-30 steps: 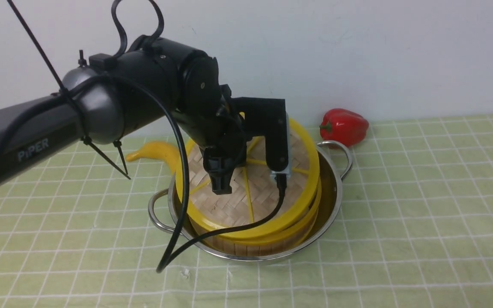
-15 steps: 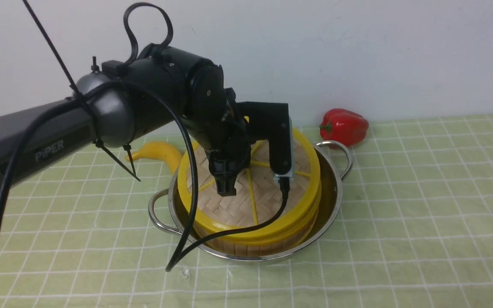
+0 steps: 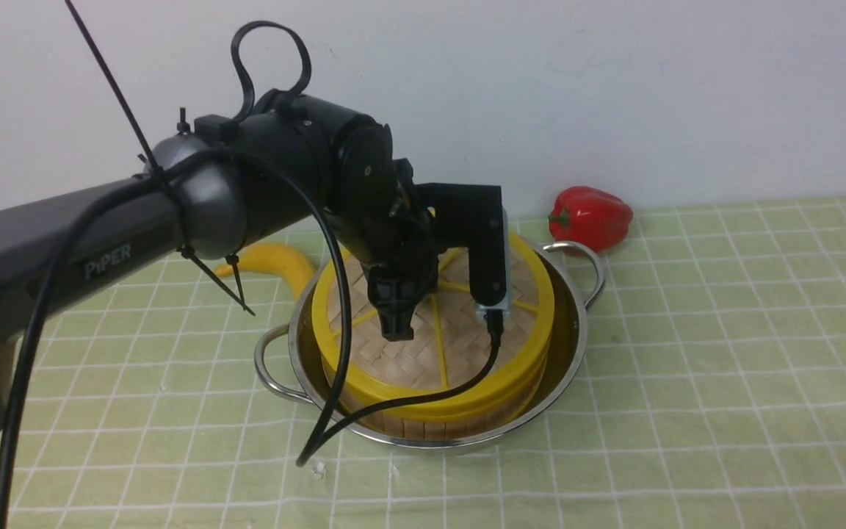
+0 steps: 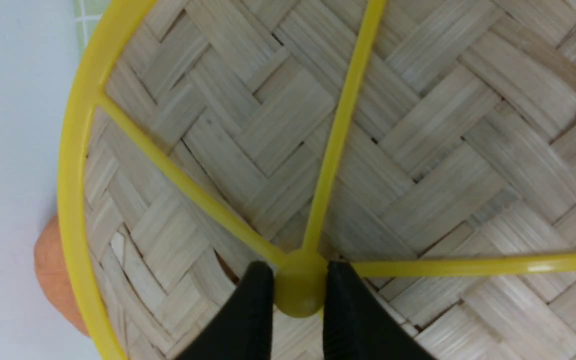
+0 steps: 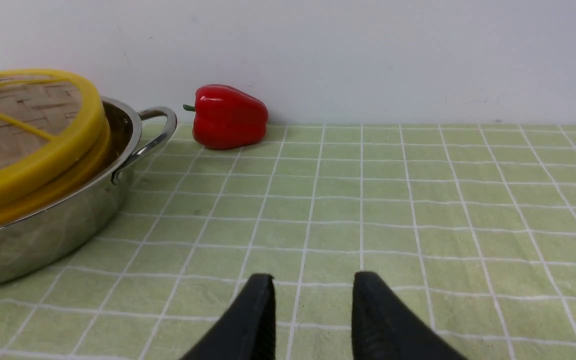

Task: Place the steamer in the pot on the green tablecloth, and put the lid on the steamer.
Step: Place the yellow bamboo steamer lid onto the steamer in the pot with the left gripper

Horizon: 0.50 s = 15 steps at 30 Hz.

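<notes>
The shiny pot [image 3: 573,323] stands on the green tablecloth [image 3: 724,367] with the steamer [image 3: 438,427] inside it; only the steamer's wooden wall and yellow rim show. The woven lid [image 3: 408,364] lies on top of the steamer, slightly tilted. My left gripper [image 3: 399,332] comes down onto the lid's middle, shut on its yellow centre hub [image 4: 300,295] with one black finger on each side. In the right wrist view my right gripper [image 5: 313,285] hangs open over bare cloth, to the right of the pot [image 5: 43,235] and lid [image 5: 18,130], with nothing between its fingers. The front view does not show it.
A red bell pepper [image 3: 592,217] lies by the wall behind the pot's right handle [image 3: 588,264]. A yellow banana [image 3: 269,261] lies behind the pot on the left. A black cable [image 3: 335,411] from the left wrist hangs over the pot's front rim.
The left arm has moved right and down with the lid. The lid has settled a little lower on the steamer's rim.
</notes>
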Each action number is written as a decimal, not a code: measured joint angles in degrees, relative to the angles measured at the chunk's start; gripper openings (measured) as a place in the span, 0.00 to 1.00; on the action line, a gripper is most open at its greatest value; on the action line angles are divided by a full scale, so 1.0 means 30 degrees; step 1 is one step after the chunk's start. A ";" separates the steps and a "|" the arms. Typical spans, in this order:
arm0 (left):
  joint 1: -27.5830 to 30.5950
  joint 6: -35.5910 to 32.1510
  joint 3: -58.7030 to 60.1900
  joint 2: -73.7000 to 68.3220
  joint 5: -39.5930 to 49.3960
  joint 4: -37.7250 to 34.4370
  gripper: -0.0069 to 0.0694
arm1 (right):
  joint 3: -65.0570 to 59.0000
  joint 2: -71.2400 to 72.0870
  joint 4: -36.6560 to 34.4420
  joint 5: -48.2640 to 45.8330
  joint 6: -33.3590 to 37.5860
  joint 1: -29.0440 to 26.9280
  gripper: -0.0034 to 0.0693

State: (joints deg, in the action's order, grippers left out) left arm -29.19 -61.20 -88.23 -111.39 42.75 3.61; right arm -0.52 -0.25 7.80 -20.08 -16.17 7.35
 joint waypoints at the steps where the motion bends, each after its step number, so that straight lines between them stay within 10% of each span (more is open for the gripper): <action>1: 0.0000 0.0000 0.0000 -0.0037 -0.0080 -0.0018 0.24 | 0.0000 0.0000 0.0000 0.0000 0.0000 0.0000 0.38; 15: 0.0000 0.0087 0.0000 -0.0294 -0.1220 -0.0034 0.25 | 0.0000 0.0000 0.0000 0.0000 0.0000 0.0000 0.38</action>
State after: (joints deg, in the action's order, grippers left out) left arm -29.19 -60.94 -88.23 -112.27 39.09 3.50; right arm -0.52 -0.25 7.80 -20.08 -16.17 7.35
